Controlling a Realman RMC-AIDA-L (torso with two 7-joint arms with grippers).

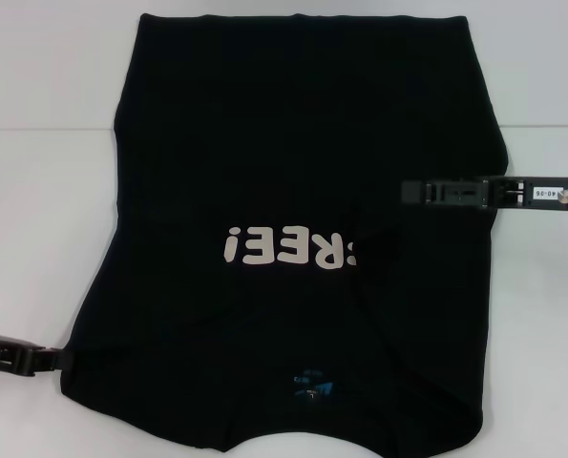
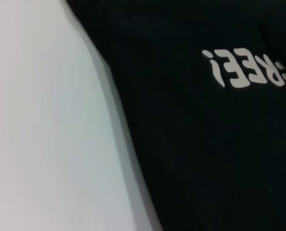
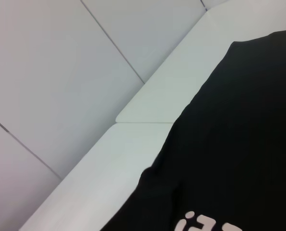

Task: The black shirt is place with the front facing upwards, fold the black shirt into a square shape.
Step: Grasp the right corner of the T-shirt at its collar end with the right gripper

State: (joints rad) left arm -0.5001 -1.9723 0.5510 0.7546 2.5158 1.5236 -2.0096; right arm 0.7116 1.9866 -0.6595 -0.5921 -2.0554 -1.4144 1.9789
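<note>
Black shirt (image 1: 303,191) takes up most of the middle of the head view, spread front-up on the white table (image 1: 45,219), collar end at the bottom of the frame with the little blue neck label (image 1: 310,385) showing. Looks like both sides are already folded in: no sleeves stick out, the outline is a tall rough rectangle, and the right-hand fold eats the first letter so the pale lettering (image 1: 288,250) only reads "REE!" upside down. So I'd say the side folds are done, and what's left is bringing one end over the other lengthwise to get it down to a square.

Right gripper (image 1: 427,191) sits at mid-right of the frame, reaching in over the shirt's right edge; honestly can't tell if it's got cloth or not. Left gripper (image 1: 59,359) is at the lower left, right at the shirt's corner edge, same story, can't tell

Wrist views just show cloth, table and lettering, no fingers
</note>
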